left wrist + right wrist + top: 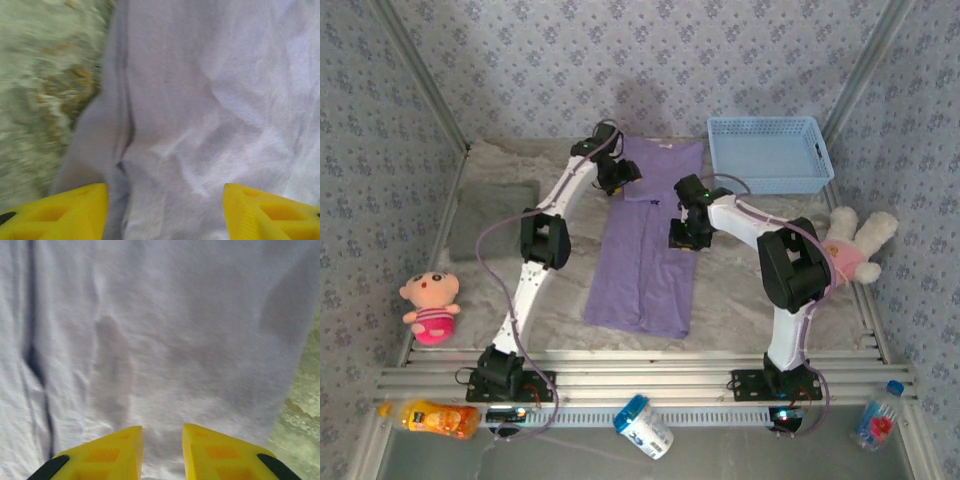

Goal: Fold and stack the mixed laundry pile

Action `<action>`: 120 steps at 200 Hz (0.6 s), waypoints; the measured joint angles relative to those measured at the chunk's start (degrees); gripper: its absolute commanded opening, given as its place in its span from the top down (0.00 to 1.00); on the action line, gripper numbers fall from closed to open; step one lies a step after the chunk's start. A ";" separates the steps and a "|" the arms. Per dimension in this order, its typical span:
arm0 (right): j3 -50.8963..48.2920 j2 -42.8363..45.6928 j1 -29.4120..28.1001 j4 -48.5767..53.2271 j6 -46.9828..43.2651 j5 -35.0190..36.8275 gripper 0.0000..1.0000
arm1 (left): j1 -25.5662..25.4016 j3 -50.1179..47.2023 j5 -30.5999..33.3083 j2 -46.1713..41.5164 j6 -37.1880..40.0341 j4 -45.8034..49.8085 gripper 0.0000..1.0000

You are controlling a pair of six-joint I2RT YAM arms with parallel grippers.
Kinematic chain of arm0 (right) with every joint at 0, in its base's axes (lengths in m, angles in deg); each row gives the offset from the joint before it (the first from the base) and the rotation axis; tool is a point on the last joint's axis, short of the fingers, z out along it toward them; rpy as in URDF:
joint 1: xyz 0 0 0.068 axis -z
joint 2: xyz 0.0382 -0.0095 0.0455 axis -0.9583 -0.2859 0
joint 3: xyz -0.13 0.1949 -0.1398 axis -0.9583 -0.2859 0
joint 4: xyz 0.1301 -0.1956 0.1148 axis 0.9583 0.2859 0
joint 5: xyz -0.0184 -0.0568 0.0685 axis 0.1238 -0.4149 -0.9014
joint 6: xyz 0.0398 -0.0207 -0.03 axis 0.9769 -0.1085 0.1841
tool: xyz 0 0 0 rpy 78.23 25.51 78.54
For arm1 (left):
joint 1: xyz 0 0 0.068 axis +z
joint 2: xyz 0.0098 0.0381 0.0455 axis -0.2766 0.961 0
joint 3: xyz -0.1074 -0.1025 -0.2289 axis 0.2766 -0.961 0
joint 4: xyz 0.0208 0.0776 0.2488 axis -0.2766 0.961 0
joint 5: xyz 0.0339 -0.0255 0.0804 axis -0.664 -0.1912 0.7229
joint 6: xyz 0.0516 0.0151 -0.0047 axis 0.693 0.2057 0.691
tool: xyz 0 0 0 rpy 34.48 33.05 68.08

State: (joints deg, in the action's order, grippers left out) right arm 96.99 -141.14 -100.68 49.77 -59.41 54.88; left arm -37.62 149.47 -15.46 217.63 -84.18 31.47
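The lavender T-shirt lies as a long narrow strip down the middle of the table, its lettering hidden. A plain gray garment lies flat at the back left. My left gripper hovers at the strip's far left edge. In the left wrist view it is open wide over a creased seam of the shirt. My right gripper is at the strip's right edge, about midway along. In the right wrist view it is open by a narrow gap just above smooth lavender cloth.
A light blue lattice basket stands at the back right. Pink-and-white plush toys lie at the left and right edges. An orange bottle, a white-and-blue can and a blue bottle rest on the near rail.
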 measured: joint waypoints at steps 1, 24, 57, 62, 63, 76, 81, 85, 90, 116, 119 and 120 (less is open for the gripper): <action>0.11 0.00 -0.09 -0.04 0.00 0.00 0.71 | 0.04 -0.07 0.13 -0.22 0.15 0.20 0.37; 2.40 -0.63 -1.81 -0.35 0.02 -0.76 0.70 | 1.03 -2.19 1.60 -4.59 1.86 2.29 0.37; 4.52 -4.35 -4.07 -2.27 0.87 -2.12 0.67 | 1.20 -11.21 3.52 -15.02 4.52 2.93 0.36; 4.63 -4.96 -4.31 -2.40 0.98 -2.32 0.67 | 1.16 -13.22 3.80 -16.90 4.87 2.84 0.36; 4.66 -5.03 -4.33 -2.40 1.03 -2.34 0.67 | 1.11 -13.84 3.89 -17.35 4.90 2.80 0.37; 5.16 -6.64 -4.72 -2.40 1.31 -2.51 0.66 | 0.79 -20.09 4.48 -22.03 5.64 1.86 0.37; 5.31 -7.21 -4.76 -2.40 1.53 -2.49 0.65 | 0.74 -22.84 4.70 -23.89 5.86 1.51 0.37; 5.40 -7.58 -4.85 -2.38 1.57 -2.47 0.64 | 0.52 -25.33 4.83 -25.51 6.03 1.03 0.37; 5.40 -7.93 -4.90 -2.34 1.81 -2.34 0.64 | 0.48 -28.48 5.01 -27.34 6.19 0.22 0.37; 5.44 -8.33 -4.90 -2.19 3.26 -1.36 0.72 | 0.07 -45.72 5.55 -36.37 6.10 -4.39 0.37; 5.49 -8.33 -4.90 -2.16 3.45 -1.27 0.74 | 0.04 -47.60 5.60 -37.24 6.08 -4.79 0.37; 5.49 -8.33 -4.90 -2.16 3.39 -1.20 0.75 | 0.04 -48.00 5.60 -37.44 6.05 -4.85 0.37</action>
State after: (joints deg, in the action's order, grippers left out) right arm 102.48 -149.47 -105.57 47.61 -56.03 53.68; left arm -37.58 101.48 -9.86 180.19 -78.12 26.62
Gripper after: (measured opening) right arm 0.330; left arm 0.635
